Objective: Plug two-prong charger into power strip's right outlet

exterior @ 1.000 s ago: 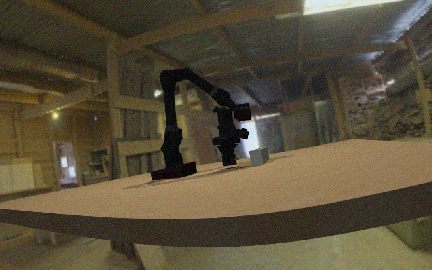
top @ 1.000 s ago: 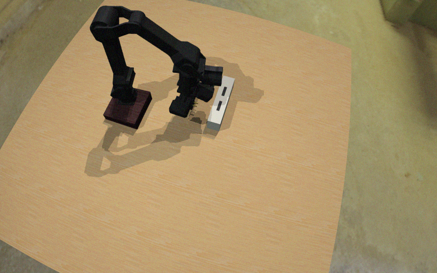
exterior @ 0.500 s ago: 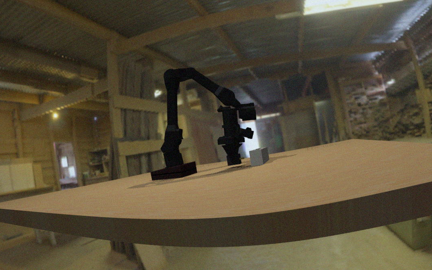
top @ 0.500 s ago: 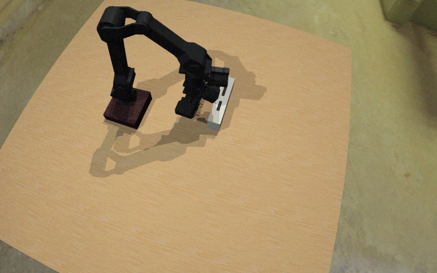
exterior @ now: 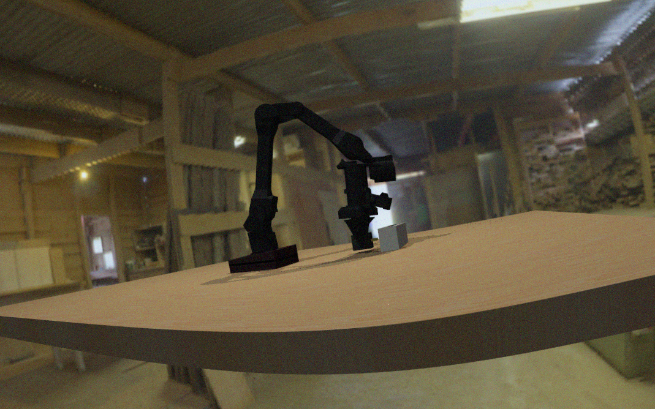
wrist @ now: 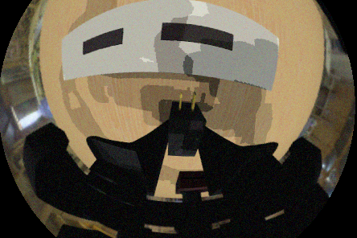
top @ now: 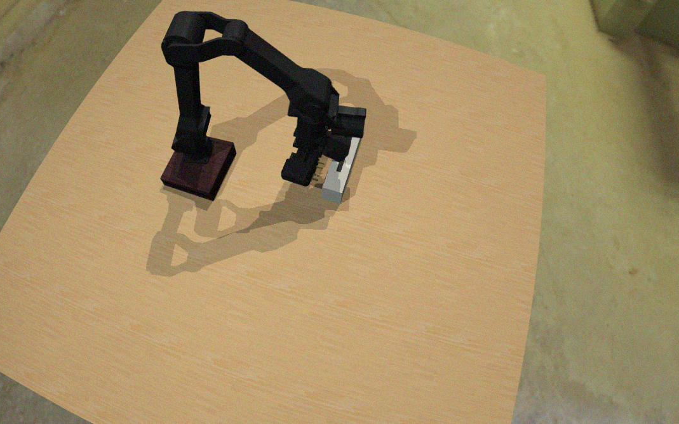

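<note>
My gripper [top: 300, 173] [exterior: 361, 242] [wrist: 182, 124] points down and is shut on the dark two-prong charger [wrist: 182, 133]. The charger's two brass prongs [wrist: 187, 100] [top: 319, 167] stick out sideways from the fingers. The white power strip [top: 335, 186] [exterior: 392, 237] [wrist: 133, 55] lies flat on the table just beside the gripper. In the wrist view it shows two dark outlet slots, one on the left [wrist: 103, 41] and one on the right [wrist: 198, 34]. The prongs hang a little short of the strip, roughly in line with the right slot and above the table.
The arm's dark base [top: 198, 169] [exterior: 263, 258] stands on the wooden table [top: 331, 315] [exterior: 421, 304], to the left of the strip. The arm's shadow falls over the strip and the table in front of it.
</note>
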Motion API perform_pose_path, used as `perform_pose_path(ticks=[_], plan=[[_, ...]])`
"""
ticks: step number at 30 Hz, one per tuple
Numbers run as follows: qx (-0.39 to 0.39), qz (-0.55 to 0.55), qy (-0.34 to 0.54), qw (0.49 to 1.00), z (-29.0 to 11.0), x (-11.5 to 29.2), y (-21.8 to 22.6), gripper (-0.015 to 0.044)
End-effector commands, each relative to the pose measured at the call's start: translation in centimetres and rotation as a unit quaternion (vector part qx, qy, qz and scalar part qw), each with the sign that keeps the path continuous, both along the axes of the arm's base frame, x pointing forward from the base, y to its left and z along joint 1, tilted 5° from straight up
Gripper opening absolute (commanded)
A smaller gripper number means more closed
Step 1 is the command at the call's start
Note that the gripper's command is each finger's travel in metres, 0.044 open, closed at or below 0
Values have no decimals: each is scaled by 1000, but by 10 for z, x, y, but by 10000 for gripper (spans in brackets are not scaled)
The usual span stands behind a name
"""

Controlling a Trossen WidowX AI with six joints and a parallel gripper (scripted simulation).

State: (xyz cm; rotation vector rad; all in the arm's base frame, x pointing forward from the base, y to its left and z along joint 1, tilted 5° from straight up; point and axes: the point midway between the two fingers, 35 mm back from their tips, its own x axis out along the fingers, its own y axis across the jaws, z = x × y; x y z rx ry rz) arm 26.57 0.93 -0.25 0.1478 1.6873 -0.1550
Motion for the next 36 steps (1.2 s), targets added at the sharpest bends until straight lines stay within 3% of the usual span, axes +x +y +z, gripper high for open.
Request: perform_pose_path(ticks=[1, 36], plan=[[1, 3, -1, 1000, -1, 7, 0, 0], [1, 3, -1, 1000, 0, 10, -1, 0]])
